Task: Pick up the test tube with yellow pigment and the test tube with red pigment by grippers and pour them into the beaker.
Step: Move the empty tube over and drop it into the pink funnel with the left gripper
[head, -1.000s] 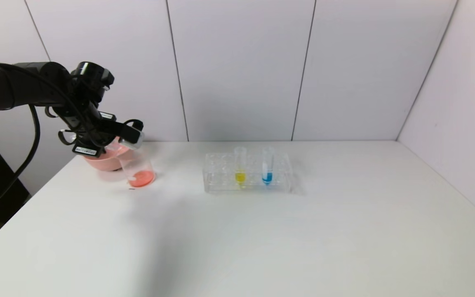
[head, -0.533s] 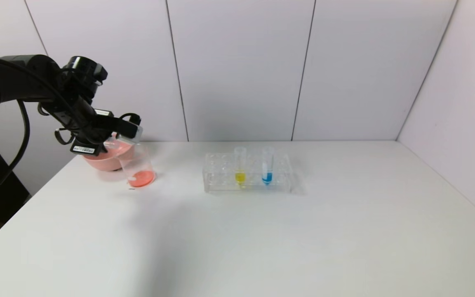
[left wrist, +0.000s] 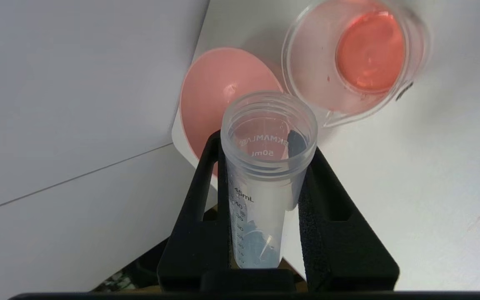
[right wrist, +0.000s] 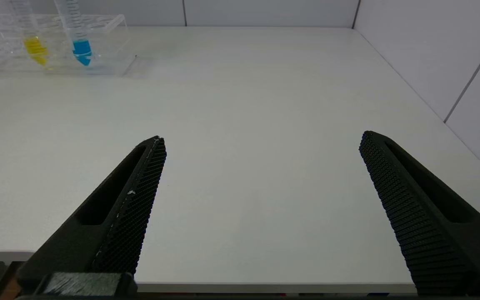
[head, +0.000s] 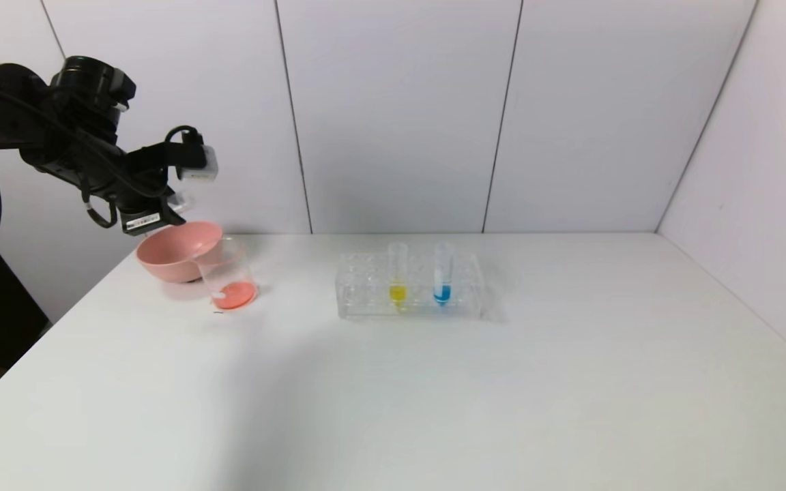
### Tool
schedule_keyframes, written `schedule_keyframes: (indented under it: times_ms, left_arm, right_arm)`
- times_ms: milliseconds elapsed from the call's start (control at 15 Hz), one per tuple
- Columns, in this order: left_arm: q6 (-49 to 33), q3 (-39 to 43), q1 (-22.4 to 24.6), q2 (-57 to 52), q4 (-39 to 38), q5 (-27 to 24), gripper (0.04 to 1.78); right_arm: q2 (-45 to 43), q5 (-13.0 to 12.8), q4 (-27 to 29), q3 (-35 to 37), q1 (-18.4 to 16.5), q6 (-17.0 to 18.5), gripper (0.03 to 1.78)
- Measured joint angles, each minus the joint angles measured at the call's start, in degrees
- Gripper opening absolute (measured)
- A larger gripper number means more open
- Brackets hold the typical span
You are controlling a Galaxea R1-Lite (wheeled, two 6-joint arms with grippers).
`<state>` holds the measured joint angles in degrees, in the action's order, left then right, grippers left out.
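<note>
Left gripper (left wrist: 265,166) clamped on emptied test tube with red pigment (left wrist: 265,175), raised over tabletop's far-left corner, above pink bowl (head: 178,249) and beaker (head: 229,276); we note test tube with yellow pigment (head: 397,276) racked mid-table beside blue tube (head: 442,276); right gripper (right wrist: 261,143) wide, near edge

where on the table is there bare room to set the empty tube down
Bare: the wide near half of the table, and everything right of the rack. A smaller gap lies between beaker and rack. Crowded: the far left corner, where the pink bowl touches the beaker.
</note>
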<state>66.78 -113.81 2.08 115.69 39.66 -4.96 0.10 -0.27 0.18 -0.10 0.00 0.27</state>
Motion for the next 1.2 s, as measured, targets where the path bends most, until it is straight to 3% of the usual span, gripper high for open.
schedule_keyframes:
  times_ms: [333,533,800,1200]
  left_arm:
    - [-22.2,0.5,0.4,-0.6,-9.2,-9.1,0.47]
    - [-32.2,0.6,0.5,-0.7,-11.8,-9.3,0.47]
    - [-43.3,1.0,0.2,-0.3,-21.6,-9.3,0.47]
    - [-50.3,1.5,1.2,1.6,-30.7,-9.0,0.47]
  right_arm:
    - [0.0,0.0,0.0,0.0,0.0,0.0,1.70]
    - [0.0,0.0,0.0,0.0,0.0,0.0,1.70]
    - [0.0,0.0,0.0,0.0,0.0,0.0,1.70]
    - [0.0,0.0,0.0,0.0,0.0,0.0,1.70]
